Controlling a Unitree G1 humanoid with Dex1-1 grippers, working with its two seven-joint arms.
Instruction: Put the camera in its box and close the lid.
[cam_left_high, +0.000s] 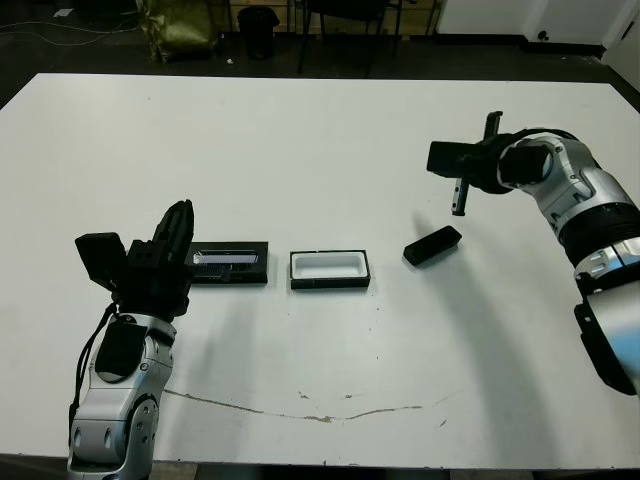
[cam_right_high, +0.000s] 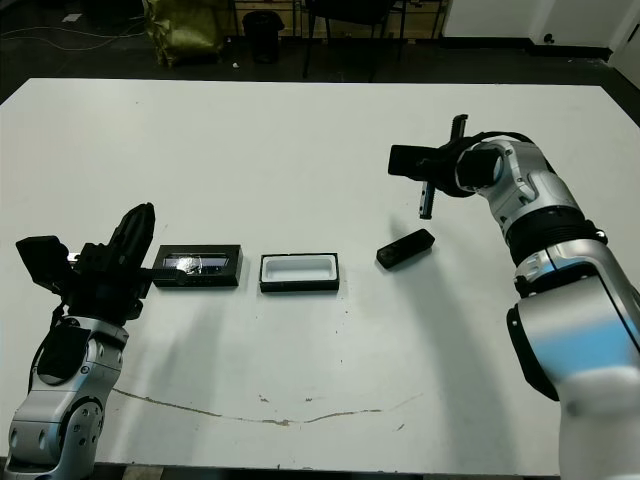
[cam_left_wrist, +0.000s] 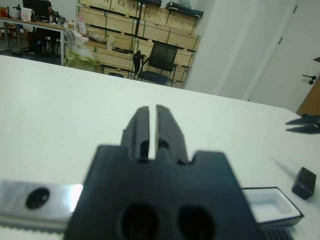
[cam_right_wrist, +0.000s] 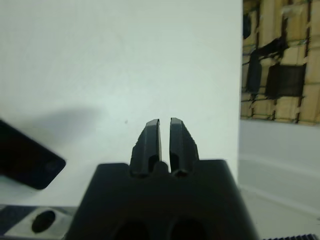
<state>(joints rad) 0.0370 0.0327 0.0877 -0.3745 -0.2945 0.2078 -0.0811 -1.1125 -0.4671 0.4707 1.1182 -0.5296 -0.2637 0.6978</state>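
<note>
The box (cam_left_high: 330, 283), a shallow black tray with a white lining, lies open in the middle of the table. Just left of it lies the lid (cam_left_high: 230, 266), flat and black with a silvery strip. The camera (cam_left_high: 432, 246), a slim black bar, rests at an angle on the table to the right of the box, and also shows in the right wrist view as the camera (cam_right_wrist: 25, 162). My left gripper (cam_left_high: 182, 212) is shut and empty, close beside the lid's left end. My right gripper (cam_left_high: 440, 158) is shut and empty, hovering beyond the camera and rolled on its side.
A thin brownish mark (cam_left_high: 300, 410) runs across the white table (cam_left_high: 300, 130) near its front edge. Beyond the far edge stand a chair (cam_left_wrist: 156, 62), stacked wooden crates and a dark bin (cam_left_high: 258, 30).
</note>
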